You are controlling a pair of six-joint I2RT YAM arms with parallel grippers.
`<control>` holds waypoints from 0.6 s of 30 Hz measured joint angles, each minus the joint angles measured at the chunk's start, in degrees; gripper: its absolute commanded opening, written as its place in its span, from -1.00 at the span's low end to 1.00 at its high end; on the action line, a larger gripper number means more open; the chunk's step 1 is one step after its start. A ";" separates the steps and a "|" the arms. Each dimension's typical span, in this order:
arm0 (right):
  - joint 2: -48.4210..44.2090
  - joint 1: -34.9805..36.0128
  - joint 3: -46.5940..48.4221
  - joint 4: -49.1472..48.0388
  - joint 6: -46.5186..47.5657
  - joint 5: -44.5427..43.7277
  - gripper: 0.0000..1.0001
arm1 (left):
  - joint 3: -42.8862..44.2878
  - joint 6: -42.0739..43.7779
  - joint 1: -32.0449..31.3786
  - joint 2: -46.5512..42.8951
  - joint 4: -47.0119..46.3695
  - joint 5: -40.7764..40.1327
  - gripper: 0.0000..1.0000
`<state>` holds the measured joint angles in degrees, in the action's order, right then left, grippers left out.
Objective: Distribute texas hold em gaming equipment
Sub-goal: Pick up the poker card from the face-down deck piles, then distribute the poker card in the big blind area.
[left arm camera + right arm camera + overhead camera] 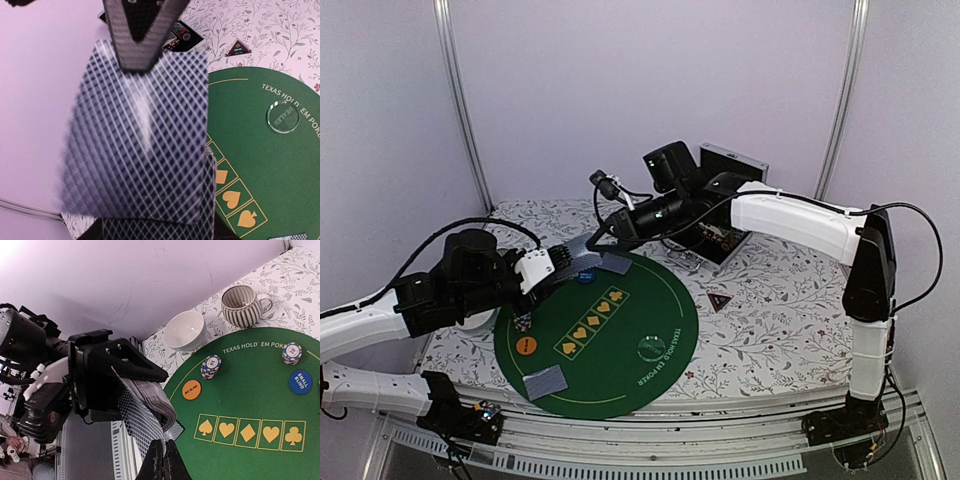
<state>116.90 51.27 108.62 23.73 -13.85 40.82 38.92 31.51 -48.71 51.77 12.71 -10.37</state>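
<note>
My left gripper (558, 263) is shut on a deck of grey-blue-backed playing cards (156, 399), held above the left rim of the green mat (620, 340). My right gripper (163, 446) is shut on the edge of the top card (140, 135), which is lifted and fanned off the deck. In the left wrist view that card fills about a third of the frame. On the mat lie two chip stacks (211, 366) (292, 353), an orange disc (191, 389), a blue disc (300, 381), a clear dealer disc (283, 118), and dealt cards (545, 382) (616, 263). The triangle (719, 301) lies off the mat.
A white bowl (185, 330) and a striped cup (242, 305) stand on the floral cloth past the mat's far-left edge. A dark open box (722, 238) with chips sits behind the mat under the right arm. The table's front rail (650, 440) runs along the near edge.
</note>
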 measured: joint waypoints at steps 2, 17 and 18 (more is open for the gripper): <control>-1.66 -1.01 -0.26 0.15 0.02 0.00 -0.96 | 0.00 0.02 0.00 -0.02 -0.02 0.02 -0.15; -16.87 -6.40 -10.25 -5.99 -2.95 -2.93 -0.96 | 0.02 -0.33 0.00 -0.15 -0.04 -1.03 -0.14; -17.18 -6.58 -12.52 -6.64 -3.78 -3.89 -0.96 | 0.00 -0.42 0.00 -0.20 -0.04 -1.11 -0.14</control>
<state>99.72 44.69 96.09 17.08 -17.63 36.93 38.92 31.09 -48.71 51.57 12.67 -11.49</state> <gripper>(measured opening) 0.022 0.432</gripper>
